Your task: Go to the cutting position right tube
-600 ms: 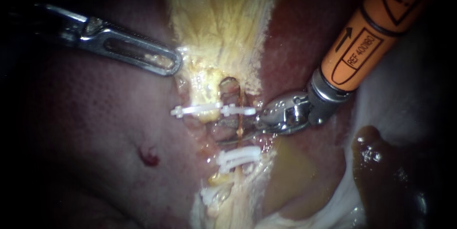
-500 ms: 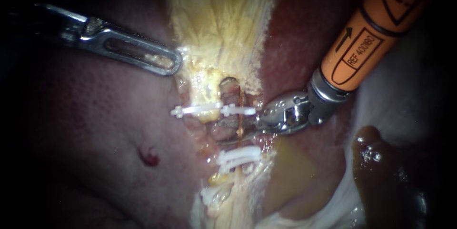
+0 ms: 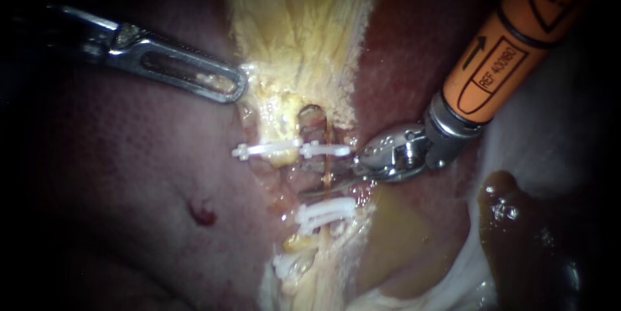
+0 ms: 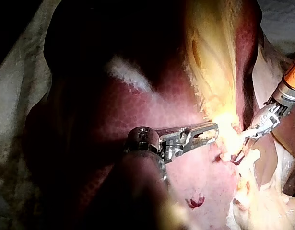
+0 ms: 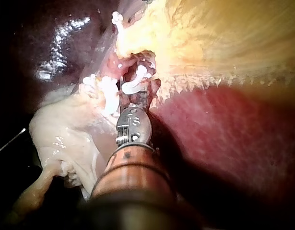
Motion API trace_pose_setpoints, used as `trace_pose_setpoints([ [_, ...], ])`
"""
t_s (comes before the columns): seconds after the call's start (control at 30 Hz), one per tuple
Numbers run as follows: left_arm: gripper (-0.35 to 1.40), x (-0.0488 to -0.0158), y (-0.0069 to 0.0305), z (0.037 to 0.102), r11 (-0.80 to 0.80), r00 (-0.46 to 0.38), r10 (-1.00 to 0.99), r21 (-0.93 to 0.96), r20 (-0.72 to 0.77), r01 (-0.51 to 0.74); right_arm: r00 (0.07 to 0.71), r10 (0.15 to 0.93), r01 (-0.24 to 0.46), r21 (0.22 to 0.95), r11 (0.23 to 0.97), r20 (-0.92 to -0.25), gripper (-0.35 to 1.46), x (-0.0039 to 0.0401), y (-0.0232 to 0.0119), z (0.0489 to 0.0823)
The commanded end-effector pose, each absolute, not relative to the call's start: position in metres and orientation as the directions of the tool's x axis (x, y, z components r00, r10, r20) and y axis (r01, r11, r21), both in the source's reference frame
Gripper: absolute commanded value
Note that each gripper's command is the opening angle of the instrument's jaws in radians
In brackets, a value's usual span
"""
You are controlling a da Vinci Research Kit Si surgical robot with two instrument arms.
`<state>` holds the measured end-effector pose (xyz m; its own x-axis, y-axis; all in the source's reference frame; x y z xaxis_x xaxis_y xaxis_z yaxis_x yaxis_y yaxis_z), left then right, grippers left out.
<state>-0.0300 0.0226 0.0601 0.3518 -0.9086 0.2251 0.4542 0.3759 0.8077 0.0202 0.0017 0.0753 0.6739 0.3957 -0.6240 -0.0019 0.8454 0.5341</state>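
Note:
My right instrument, on an orange shaft, has thin blades open astride the right tube. They sit below the upper white clip and above the lower white clips. A further clip crosses the yellowish left tube. My left instrument is shut on the edge of the yellow gallbladder tissue and holds it to the left. The right wrist view shows the blades at the tube just beside a clip. In the left wrist view both instruments meet at the yellow tissue.
The pink liver fills the left, with a small red spot. A yellow-green pool lies below the right instrument's wrist. Dark brown matter and pale tissue lie at the right.
The right instrument's orange shaft has swung slightly to the right and its wrist has shifted with it; the blades stay astride the tube. The left instrument has not moved.

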Motion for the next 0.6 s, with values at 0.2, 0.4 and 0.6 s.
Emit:
trace_pose_setpoints([
  [0.2, -0.35, -0.0300, 0.0226, 0.0600, 0.376, 0.352, -0.909, 0.808, 0.225, 0.454, 0.673, 0.396, 0.000, 0.535, 0.845, -0.625, 0.48, 0.0196, 0.0018, 0.0752],
  [0.4, -0.35, -0.0300, 0.0226, 0.0601, 0.376, 0.352, -0.909, 0.808, 0.225, 0.454, 0.673, 0.397, 0.003, 0.538, 0.843, -0.625, 0.51, 0.0186, 0.0023, 0.0750],
  [0.6, -0.35, -0.0299, 0.0226, 0.0600, 0.376, 0.352, -0.908, 0.808, 0.225, 0.453, 0.673, 0.396, 0.007, 0.541, 0.841, -0.625, 0.56, 0.0172, 0.0027, 0.0747],
])
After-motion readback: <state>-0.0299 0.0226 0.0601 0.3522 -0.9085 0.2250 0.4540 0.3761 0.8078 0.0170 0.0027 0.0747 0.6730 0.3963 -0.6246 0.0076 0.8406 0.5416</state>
